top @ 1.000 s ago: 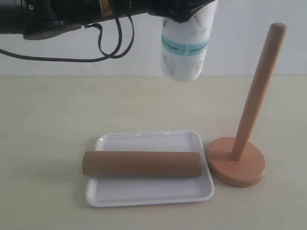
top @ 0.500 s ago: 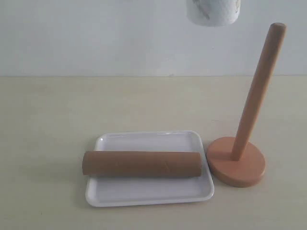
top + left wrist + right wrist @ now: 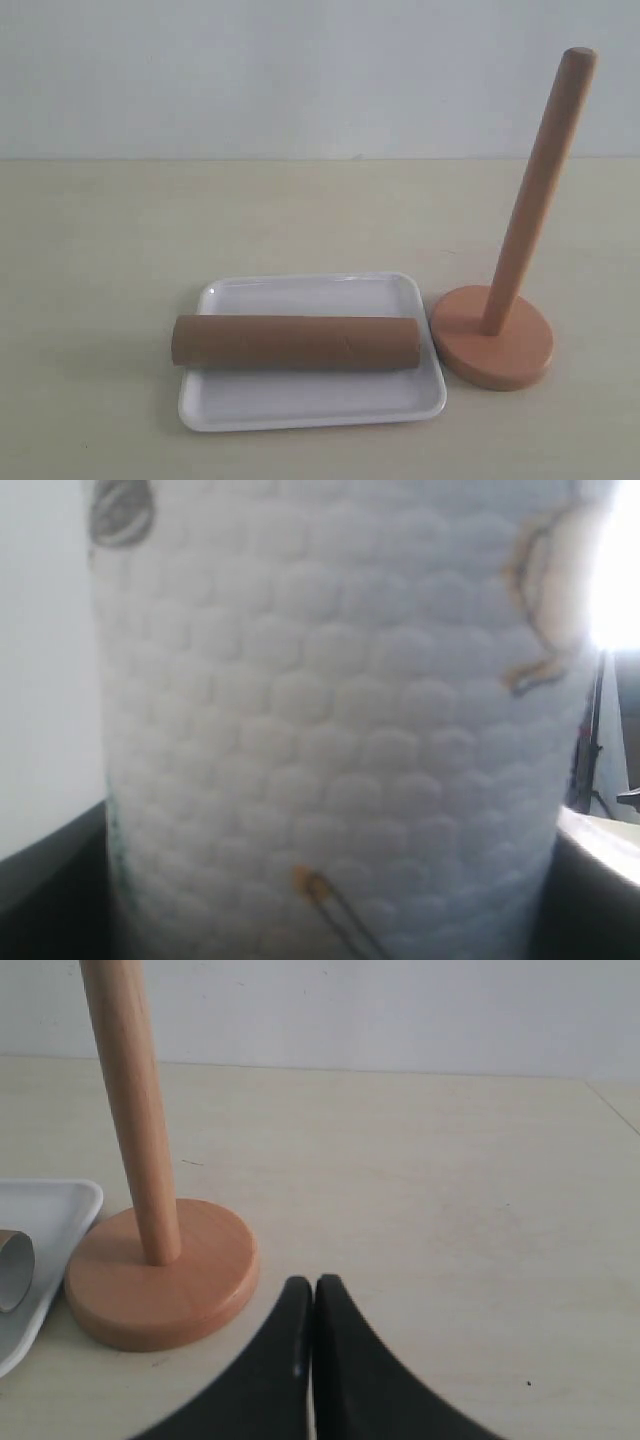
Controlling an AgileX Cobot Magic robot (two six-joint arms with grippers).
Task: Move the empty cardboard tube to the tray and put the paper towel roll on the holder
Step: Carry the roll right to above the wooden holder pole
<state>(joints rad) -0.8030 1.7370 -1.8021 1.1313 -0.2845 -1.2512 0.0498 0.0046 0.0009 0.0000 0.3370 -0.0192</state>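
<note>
The empty cardboard tube (image 3: 295, 342) lies lengthwise across the white tray (image 3: 300, 405). Right of the tray stands the wooden holder (image 3: 492, 345), its pole bare. The paper towel roll (image 3: 330, 730) shows only in the left wrist view, where it fills the frame with its embossed white paper and small yellow and grey drawings. My left gripper (image 3: 325, 910) is shut on it, with dark finger parts showing at both sides of the roll. My right gripper (image 3: 314, 1285) is shut and empty, held above the table short of the holder. Neither arm appears in the exterior view.
In the right wrist view a corner of the tray (image 3: 50, 1200) and one end of the tube (image 3: 12, 1270) show to the left of the holder. The table is pale beige with a plain white wall behind it.
The roll, held by the left arm, rose and moved right until it left the top of the exterior view. Tube, tray and holder stayed still.
</note>
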